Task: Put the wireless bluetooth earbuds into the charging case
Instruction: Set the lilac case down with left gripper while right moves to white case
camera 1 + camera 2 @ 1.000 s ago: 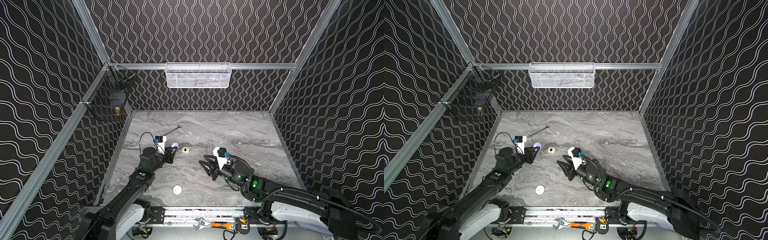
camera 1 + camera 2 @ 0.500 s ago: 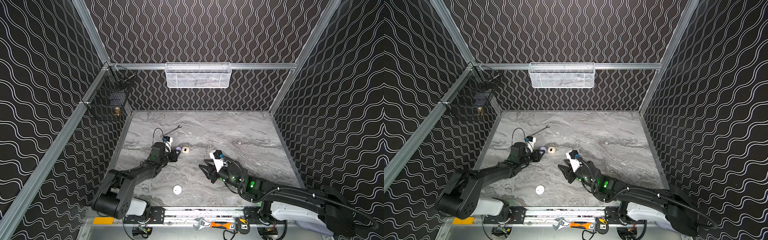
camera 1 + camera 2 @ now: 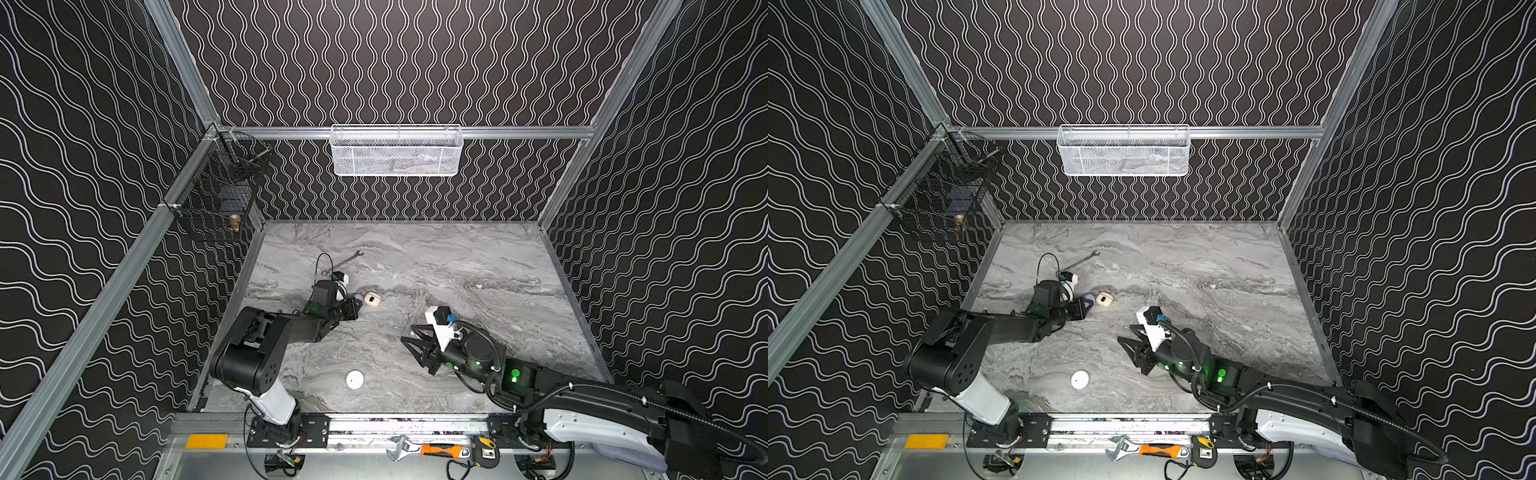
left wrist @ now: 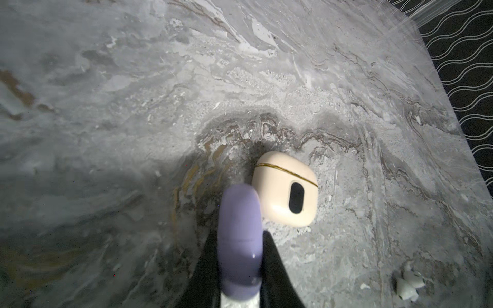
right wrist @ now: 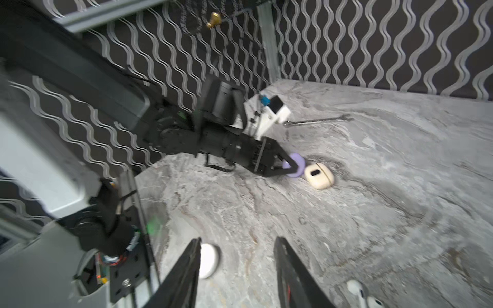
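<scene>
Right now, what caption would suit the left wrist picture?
Left tool gripping a lilac case beside a closed cream case on the marble table.

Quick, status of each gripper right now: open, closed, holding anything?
Left gripper: closed on the lilac case.
Right gripper: open, holding nothing.

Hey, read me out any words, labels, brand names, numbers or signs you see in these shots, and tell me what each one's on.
No text can be read anywhere in these views.
cream case: a dark oval patch and a gold seam line, no lettering.
lilac case: plain, no markings.
round white case: plain, no markings.
yellow plate on the front rail: too small to tell if it bears print.
</scene>
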You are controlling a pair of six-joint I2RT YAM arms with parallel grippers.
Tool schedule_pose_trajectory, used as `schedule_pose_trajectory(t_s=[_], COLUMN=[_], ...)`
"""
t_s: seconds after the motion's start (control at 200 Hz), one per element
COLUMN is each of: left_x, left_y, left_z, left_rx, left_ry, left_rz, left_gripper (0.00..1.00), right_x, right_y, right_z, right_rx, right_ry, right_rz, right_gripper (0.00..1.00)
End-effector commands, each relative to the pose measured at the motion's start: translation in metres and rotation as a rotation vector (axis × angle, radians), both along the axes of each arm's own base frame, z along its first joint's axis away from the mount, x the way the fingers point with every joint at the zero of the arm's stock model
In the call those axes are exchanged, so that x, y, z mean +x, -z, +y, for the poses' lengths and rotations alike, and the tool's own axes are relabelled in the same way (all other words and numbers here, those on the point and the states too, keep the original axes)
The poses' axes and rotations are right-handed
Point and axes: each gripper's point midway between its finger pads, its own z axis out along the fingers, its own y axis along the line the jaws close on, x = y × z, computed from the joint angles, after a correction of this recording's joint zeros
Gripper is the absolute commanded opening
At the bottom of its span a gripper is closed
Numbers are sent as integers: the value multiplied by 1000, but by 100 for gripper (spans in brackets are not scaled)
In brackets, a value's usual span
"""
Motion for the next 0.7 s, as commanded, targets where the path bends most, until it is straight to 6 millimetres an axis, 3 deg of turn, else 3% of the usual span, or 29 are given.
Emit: schedule_pose_trajectory(t_s=[0.0,0.13,0.21,0.305,0.531,0.696], left_x=[2,-4,-14,-31,-75,-104], left_y=[1,-17,-33,-57,-93,-86], left_z=[6,5,5,12,64,98], left_rx=[7,-38,-80,-71,125,192], left_ry=[-36,-41,-36,-42,-179,-310], left_rz=[2,-27,-18,-35,-76,-99], left_gripper=[37,66,98,98,98,98], right_x=[-10,-20,-21,-22,-34,-34], right_y=[-1,2,12,25,75,123], right_z=[-2,-9,-13,-10,17,42], right_rx=[21,41,39,17,-135,-353], right_ry=[-41,-71,-65,-77,-166,-167], right_rz=[29,50,56,69,114,84], right_gripper=[50,56,62,66,79,84])
